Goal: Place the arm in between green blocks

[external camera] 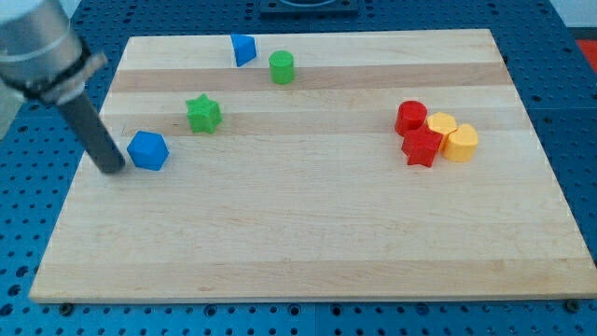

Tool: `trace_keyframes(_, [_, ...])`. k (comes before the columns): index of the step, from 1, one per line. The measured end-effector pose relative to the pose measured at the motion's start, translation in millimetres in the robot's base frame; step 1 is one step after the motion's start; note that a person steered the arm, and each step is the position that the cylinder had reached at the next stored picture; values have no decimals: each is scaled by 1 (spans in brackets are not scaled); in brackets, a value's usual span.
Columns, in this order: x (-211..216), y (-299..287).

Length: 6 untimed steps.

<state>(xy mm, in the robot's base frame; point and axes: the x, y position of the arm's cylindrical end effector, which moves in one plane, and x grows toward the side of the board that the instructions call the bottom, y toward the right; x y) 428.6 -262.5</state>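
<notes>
A green star block point(203, 114) lies on the wooden board point(308, 252) at the upper left. A green cylinder block point(282, 67) stands further up and to its right. My tip point(113, 169) rests on the board at the view's left, just left of a blue hexagonal block point(148, 150) and close to touching it. The tip is down and left of the green star, well away from the gap between the two green blocks.
A blue wedge-like block point(243, 49) sits near the top edge, left of the green cylinder. At the right, a red cylinder point(410, 117), a red star point(422, 147) and a yellow hexagonal block and a yellow heart block cluster together.
</notes>
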Motion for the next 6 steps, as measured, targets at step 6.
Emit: trace_keyframes(6, [27,173])
